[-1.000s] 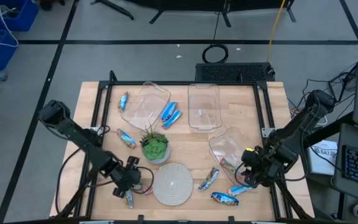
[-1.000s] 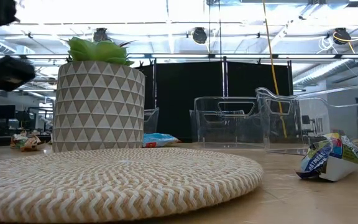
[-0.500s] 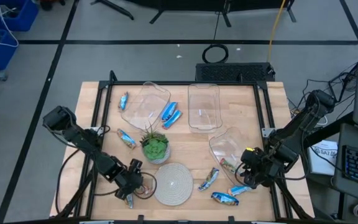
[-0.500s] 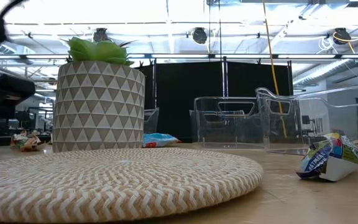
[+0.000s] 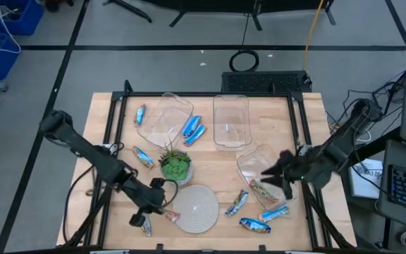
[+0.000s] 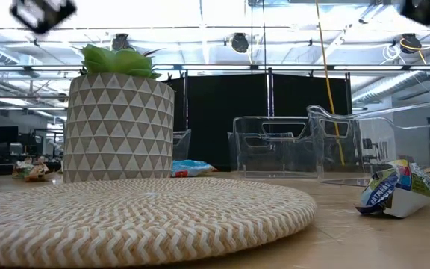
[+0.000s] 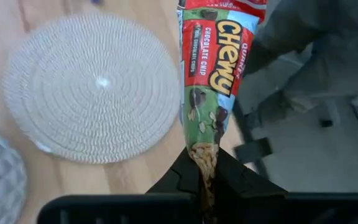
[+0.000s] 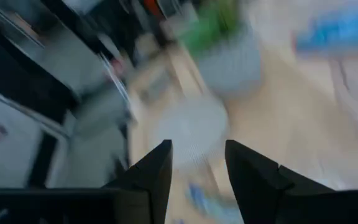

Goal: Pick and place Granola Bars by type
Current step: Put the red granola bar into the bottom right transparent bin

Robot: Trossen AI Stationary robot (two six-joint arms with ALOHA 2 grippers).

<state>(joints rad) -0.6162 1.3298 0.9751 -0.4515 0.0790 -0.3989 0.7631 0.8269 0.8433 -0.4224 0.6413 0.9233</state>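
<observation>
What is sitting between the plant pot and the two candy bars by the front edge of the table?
The round woven mat lies between the potted plant and the two bars near the front edge, as the high view shows.

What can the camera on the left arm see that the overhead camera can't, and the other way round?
Only the left wrist view shows the left claw pinching the end of a red and green Chewy bar, label readable. Only the high view shows the three clear bins, the plant, the blue bars and the right claw, open above one bin. Both show the round woven mat on the wooden table.
</observation>
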